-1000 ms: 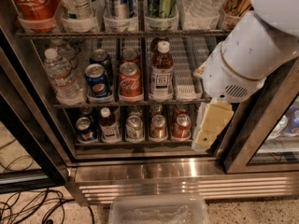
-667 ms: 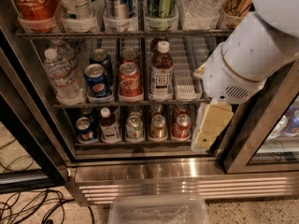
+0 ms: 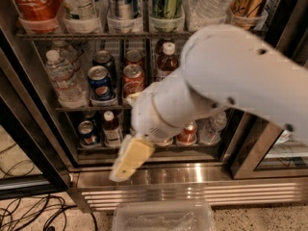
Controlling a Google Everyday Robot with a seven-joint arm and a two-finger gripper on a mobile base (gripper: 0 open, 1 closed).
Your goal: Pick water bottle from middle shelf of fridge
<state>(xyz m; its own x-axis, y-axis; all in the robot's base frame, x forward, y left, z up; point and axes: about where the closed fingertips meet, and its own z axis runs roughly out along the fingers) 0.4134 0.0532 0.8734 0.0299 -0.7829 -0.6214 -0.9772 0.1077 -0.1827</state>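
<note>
— Where is the water bottle found?
— The water bottle (image 3: 62,78) is seen upright at the far left of the middle shelf (image 3: 82,108) of the fridge (image 3: 231,177), just beside a Pepsi can (image 3: 100,83). A red cola can (image 3: 133,78) and a brown tea bottle (image 3: 167,61) are lined up further right.
— And the gripper?
— The gripper (image 3: 121,171) is held low, in front of the bottom shelf and the steel base. It is pointed down and to the left, well apart from the bottle. It is spread wide open.
— What is covered by the arm?
— The right part of the middle shelf is hidden by the white arm (image 3: 226,81).
— What is shown nearer?
— A clear plastic bin (image 3: 163,218) is set on the floor below the base, and dark cables (image 3: 29,211) are spread at the left.
</note>
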